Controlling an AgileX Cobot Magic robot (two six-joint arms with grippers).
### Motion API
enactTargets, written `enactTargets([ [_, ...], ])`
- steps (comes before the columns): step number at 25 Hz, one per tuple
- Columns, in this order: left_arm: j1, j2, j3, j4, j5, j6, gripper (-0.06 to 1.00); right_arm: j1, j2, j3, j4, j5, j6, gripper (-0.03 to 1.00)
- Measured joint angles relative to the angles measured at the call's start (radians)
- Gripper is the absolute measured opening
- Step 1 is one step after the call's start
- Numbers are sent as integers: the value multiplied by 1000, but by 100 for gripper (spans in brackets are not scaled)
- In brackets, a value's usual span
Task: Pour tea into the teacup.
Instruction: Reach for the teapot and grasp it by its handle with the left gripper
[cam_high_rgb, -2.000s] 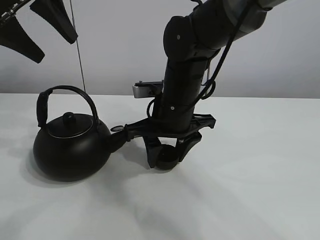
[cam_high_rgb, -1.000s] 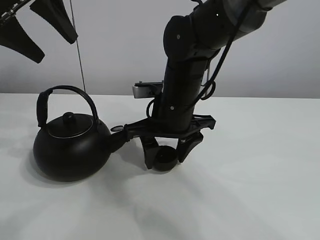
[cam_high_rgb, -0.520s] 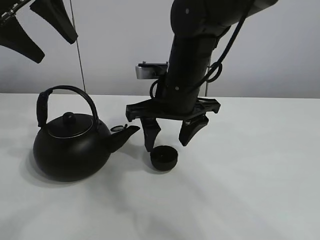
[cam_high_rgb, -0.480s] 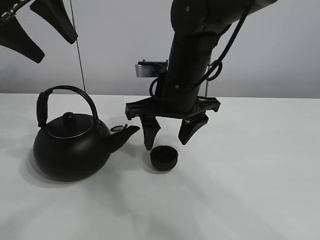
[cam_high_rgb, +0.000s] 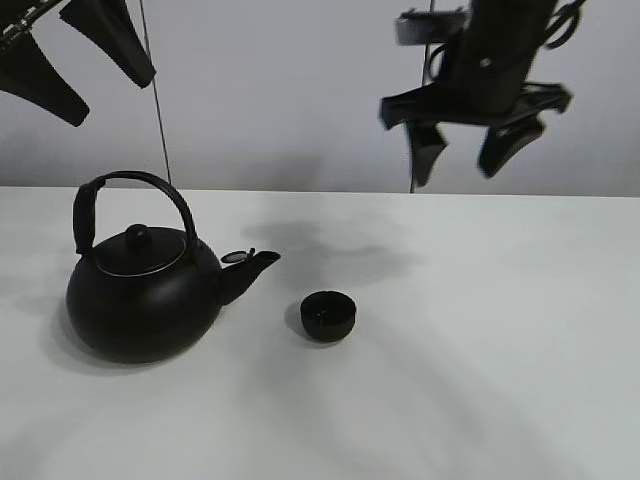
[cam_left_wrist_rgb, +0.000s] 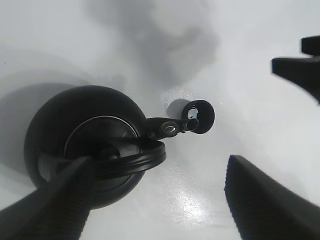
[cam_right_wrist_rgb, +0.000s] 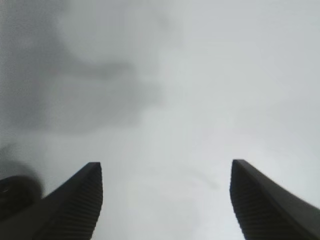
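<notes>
Black matte teacup (cam_high_rgb: 328, 315) sits on table (cam_high_rgb: 520, 330) near kettle (cam_high_rgb: 140, 295) spout, likely light, rigid, chippable, best pinched across rim; both claws spread, empty: right gripper (cam_high_rgb: 463, 160) raised well clear, left gripper (cam_high_rgb: 75, 55) above kettle.

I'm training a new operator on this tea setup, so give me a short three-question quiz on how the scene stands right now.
1. Multiple choice: the kettle has its spout pointing A) toward the teacup, B) straight up, C) away from the teacup.
2. True or false: the right claw is shut on the teacup.
3. Short answer: which claw hangs on the kettle's side of the table?
Key: 1 A. 2 False: it hangs open, high above the table. 3 The left claw.
</notes>
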Motion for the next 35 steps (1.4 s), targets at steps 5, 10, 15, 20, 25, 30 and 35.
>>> enactTargets([
  [5,0,0,0,0,0,0,53,-214,-139,0,-138,18,2,50],
  [10,0,0,0,0,0,0,53,-429,-331,0,-158,59,-10,50],
  [15,0,0,0,0,0,0,53,-543,-563,0,-159,111,-79,50],
  [20,0,0,0,0,0,0,53,-553,-800,0,-128,170,-128,50],
  [25,0,0,0,0,0,0,53,-553,-1037,18,-19,258,-202,50],
  [30,0,0,0,0,0,0,53,-553,-1282,104,40,314,-245,50],
  [35,0,0,0,0,0,0,53,-553,-1499,250,67,328,-249,50],
])
